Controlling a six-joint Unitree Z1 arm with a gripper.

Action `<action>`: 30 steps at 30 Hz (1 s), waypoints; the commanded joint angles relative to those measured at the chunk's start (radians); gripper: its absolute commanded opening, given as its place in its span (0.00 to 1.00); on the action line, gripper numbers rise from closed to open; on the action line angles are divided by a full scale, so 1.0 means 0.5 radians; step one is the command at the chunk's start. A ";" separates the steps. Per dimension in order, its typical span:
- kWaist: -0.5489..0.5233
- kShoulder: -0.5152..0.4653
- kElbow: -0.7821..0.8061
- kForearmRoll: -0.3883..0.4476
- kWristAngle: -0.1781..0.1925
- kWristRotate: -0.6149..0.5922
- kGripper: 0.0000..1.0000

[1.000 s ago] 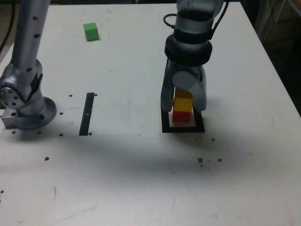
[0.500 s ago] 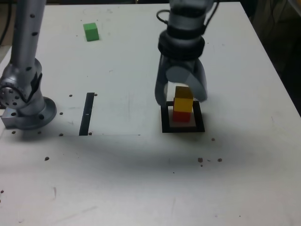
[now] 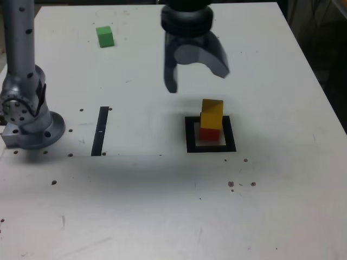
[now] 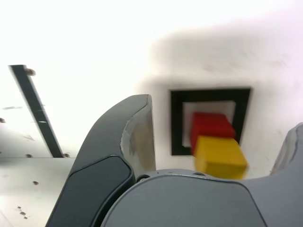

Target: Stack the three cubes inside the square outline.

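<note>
Nearest, flat thick black square outline (image 3: 211, 147) with pale cream centre; inside it, matte red block (image 3: 210, 133) topped by matte yellow block (image 3: 212, 113), twisted off-square, stack upright. Above and behind, glossy grey curved-fingered gripper (image 3: 196, 76) spread wide, holding nothing. Thin black strip (image 3: 100, 130) toward the exterior view's left. Far back, small green block (image 3: 105, 36) alone, seen only in the exterior view; wrist view looks down on stack

A white table (image 3: 162, 206) has small dark dots on it. A thin black strip (image 3: 101, 130) lies flat on it, towards the exterior view's left.
</note>
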 commanded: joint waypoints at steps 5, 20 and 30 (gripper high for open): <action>0.212 -0.122 0.101 0.019 0.043 0.029 1.00; 0.776 -0.183 0.196 0.152 0.133 0.301 0.99; 1.217 -0.144 0.201 0.151 0.168 0.607 0.99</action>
